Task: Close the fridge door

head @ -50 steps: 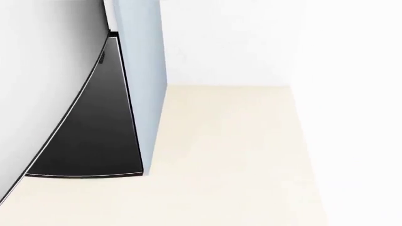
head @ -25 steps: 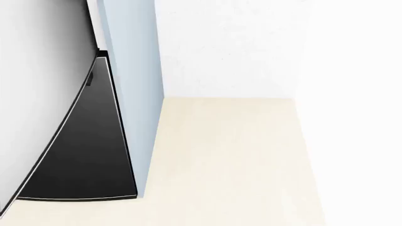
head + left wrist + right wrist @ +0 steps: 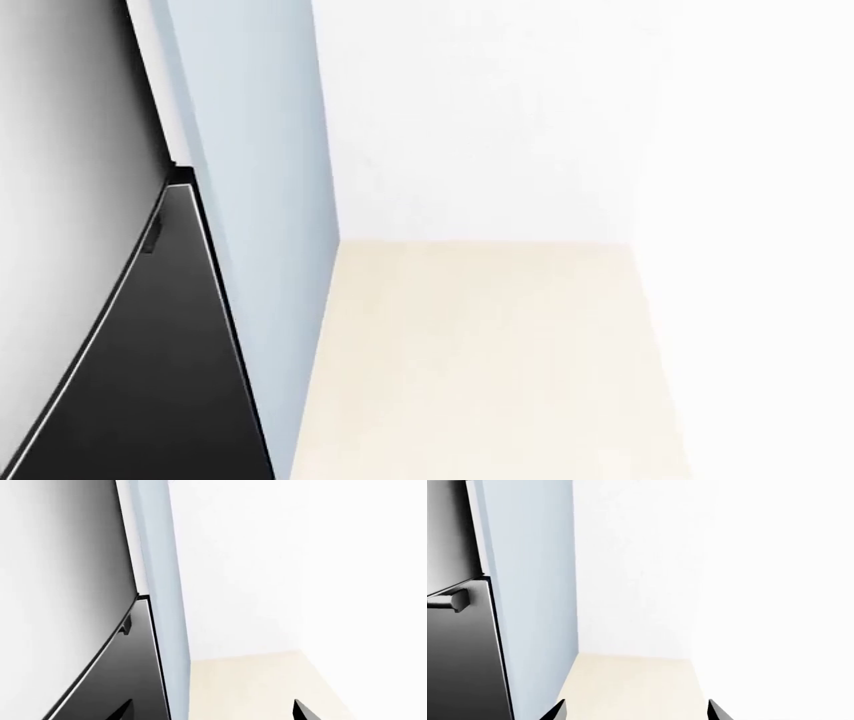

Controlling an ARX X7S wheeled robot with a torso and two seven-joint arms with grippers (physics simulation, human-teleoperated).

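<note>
The fridge door (image 3: 54, 200) is a tall panel shaded white to grey at the far left of the head view. Its thin pale edge runs slantwise across the black lower drawer front (image 3: 147, 380), so it stands out at an angle. The left wrist view shows the fridge door (image 3: 53, 580) close by. My left gripper (image 3: 212, 714) is open, and only its two dark fingertips (image 3: 303, 712) show, with nothing between them. My right gripper (image 3: 636, 712) is open and empty too, facing the floor and wall beside the fridge door (image 3: 450, 530). Neither gripper touches the door.
A light-blue cabinet side (image 3: 254, 200) stands right of the black drawer. The drawer's bar handle (image 3: 450, 601) shows in the right wrist view. Beige floor (image 3: 481, 360) runs to a white wall (image 3: 481, 120) ahead and on the right.
The head view has shifted: fridge door, drawer and cabinet side slid left, the floor-wall line dropped lower, and the drawer's bottom edge left the frame.
</note>
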